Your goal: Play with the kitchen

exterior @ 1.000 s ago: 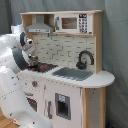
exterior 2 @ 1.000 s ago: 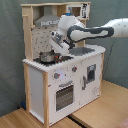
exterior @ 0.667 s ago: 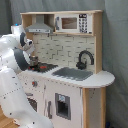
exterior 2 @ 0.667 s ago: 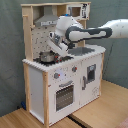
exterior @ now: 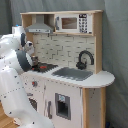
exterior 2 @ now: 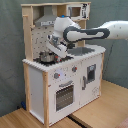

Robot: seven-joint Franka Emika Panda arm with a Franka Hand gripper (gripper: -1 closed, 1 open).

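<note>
Kitchen stood on wooden floor against grey curtain. Gripper hovered over stovetop, beside metal pot; finger state indeterminable.

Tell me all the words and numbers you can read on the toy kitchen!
None can be read.
Microwave on the kitchen: its button panel has small marks, too blurred to read.
Knobs above the oven door: no readable markings.
</note>
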